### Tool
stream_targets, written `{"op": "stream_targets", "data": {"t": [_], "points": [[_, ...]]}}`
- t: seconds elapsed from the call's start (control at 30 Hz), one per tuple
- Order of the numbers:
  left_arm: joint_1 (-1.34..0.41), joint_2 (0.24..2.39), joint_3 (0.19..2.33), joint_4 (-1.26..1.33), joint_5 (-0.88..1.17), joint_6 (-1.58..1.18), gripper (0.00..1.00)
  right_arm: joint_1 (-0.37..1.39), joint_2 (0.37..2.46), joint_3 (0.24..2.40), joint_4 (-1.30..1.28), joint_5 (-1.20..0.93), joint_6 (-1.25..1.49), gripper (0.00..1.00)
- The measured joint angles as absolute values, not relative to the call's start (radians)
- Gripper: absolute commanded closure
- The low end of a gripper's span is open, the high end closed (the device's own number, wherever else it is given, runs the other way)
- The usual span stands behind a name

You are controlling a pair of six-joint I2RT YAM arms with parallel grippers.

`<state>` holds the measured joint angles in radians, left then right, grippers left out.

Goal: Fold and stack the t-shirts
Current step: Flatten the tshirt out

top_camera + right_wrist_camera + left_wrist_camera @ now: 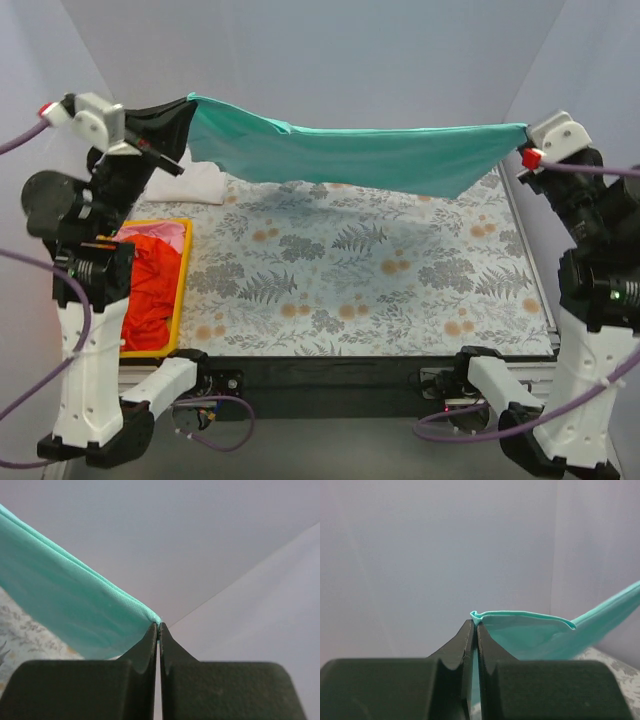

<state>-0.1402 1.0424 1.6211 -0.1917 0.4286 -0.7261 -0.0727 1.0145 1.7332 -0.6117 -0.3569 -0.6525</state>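
Note:
The teal-green t-shirt (370, 155) hangs stretched in the air across the back of the table, held at both ends. My left gripper (186, 115) is shut on its left corner; in the left wrist view the cloth (530, 635) sticks out above the closed fingertips (469, 630). My right gripper (524, 140) is shut on its right corner; in the right wrist view the cloth (65, 605) runs off to the left. A white t-shirt (195, 182) lies folded at the back left, under the teal one. An orange-red t-shirt (150, 285) and a bit of pink t-shirt (160, 233) lie crumpled in the yellow tray (180, 300).
The grey floral-print tablecloth (380, 290) covers the table. The yellow tray stands along the left edge. Pale walls close in the back and both sides. The arm bases sit at the near edge.

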Motion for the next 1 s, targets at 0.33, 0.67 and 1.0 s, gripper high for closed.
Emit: {"op": "stream_targets", "data": {"t": [0.33,0.67,1.0], "points": [[-0.14,0.901,1.679,-0.144,0.362,-0.68,1.0,-0.073,0.862,1.745,-0.452,-0.344,-0.609,0.99],[-0.14,1.121,1.728,-0.159,0.324,-0.621,1.0,-0.073,1.002,1.649,-0.387,-0.404,-0.635,0.99],[-0.139,1.166,1.122,-0.134,0.393,-0.598,1.0,-0.073,1.007,1.095,-0.338,-0.501,-0.728,0.99]]}}
